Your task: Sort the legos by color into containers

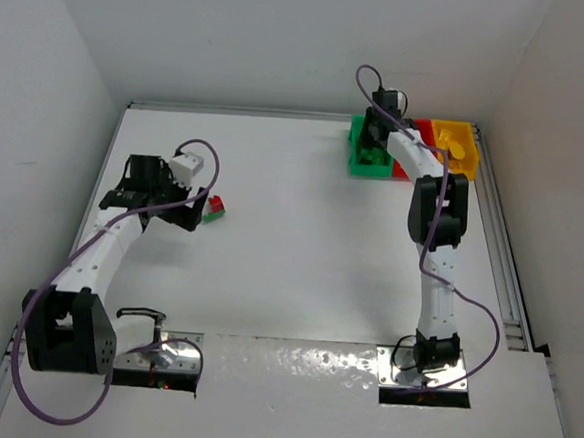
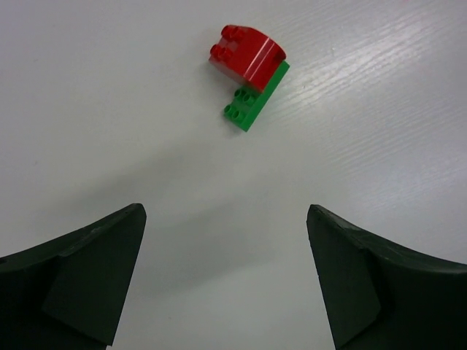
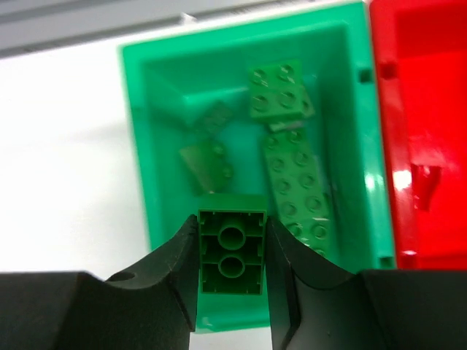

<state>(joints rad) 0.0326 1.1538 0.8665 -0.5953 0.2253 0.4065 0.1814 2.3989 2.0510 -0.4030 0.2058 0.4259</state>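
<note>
Only the right wrist view shows the right gripper [image 3: 233, 233] clamping a green brick [image 3: 232, 255] over the green bin [image 3: 139, 146], where several green legos [image 3: 292, 175] lie. The left wrist view shows the left gripper [image 2: 226, 213] spread wide and empty. Just ahead of it a red brick [image 2: 248, 57] touches a green plate [image 2: 255, 102]; overhead, both lie well left of that bin.

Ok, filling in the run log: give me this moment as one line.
right gripper: shut on green lego over green bin | left gripper: open, short of red-green lego pair
</note>
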